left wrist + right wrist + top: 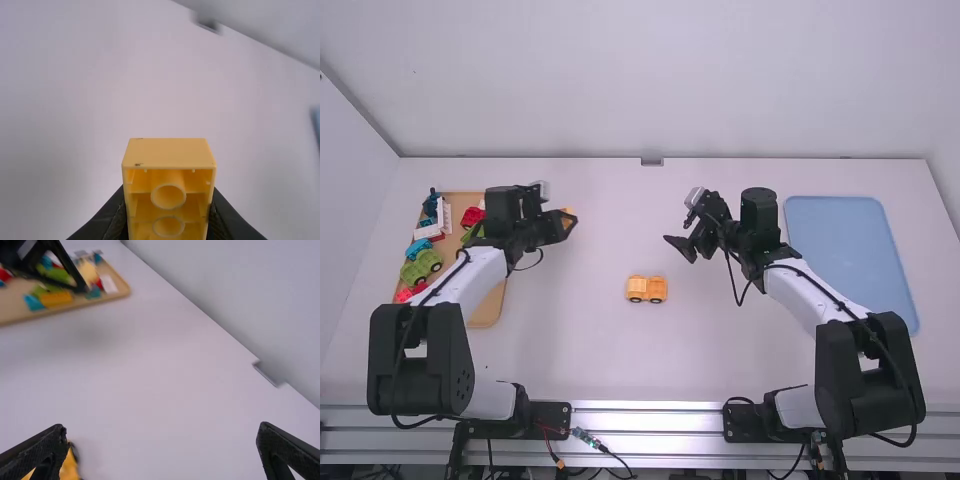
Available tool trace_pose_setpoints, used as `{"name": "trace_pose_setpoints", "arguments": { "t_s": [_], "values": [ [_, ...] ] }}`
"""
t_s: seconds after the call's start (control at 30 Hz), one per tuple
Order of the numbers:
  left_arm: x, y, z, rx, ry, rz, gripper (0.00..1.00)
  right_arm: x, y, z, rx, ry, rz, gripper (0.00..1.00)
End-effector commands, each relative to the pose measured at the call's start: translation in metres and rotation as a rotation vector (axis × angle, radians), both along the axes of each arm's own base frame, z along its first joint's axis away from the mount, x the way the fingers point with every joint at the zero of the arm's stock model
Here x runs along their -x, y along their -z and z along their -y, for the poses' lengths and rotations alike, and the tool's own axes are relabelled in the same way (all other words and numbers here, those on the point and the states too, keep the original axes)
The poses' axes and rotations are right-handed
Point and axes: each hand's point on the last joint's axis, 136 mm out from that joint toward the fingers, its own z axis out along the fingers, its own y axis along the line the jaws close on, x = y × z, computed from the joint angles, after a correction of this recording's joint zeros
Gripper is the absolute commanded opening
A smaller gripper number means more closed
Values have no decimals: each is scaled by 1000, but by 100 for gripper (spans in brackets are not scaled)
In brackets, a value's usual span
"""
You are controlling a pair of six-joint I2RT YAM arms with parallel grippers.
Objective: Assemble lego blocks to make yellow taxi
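Wheeled yellow lego base (646,289) lies between both sets of jaws, offset toward the robot, long axis crosswise; nearer right gripper (161,427), released and empty. Left gripper (567,221) grasps yellow lego block (169,153), well apart from base.

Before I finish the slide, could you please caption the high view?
Left end effector holding a boxy yellow plastic block, a yellow wheeled toy chassis standing on the white table.
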Motion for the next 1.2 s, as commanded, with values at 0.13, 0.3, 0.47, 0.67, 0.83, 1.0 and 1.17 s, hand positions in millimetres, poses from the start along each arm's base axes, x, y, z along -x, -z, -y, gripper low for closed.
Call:
{"name": "trace_pose_setpoints", "arguments": {
  "t_s": [0.13, 0.3, 0.47, 0.67, 0.83, 1.0, 1.17],
  "values": [
    [44, -39, 91, 109, 528, 357, 1, 31, -28, -28, -254, -216, -155, 100],
    [74, -47, 120, 132, 724, 496, 1, 51, -39, -38, -378, -400, -249, 93],
    [96, -59, 129, 184, 855, 599, 1, 64, -42, -40, -418, -533, -283, 88],
    [102, -70, 135, 159, 894, 723, 1, 72, -42, -53, -424, -569, -320, 87],
    [102, -76, 141, 150, 880, 766, 2, 78, -43, -61, -424, -589, -337, 85],
    [107, -76, 142, 166, 906, 766, 2, 79, -44, -61, -423, -595, -331, 77],
    [109, -77, 142, 183, 911, 752, 2, 83, -45, -67, -421, -608, -319, 68]
  ]
}}
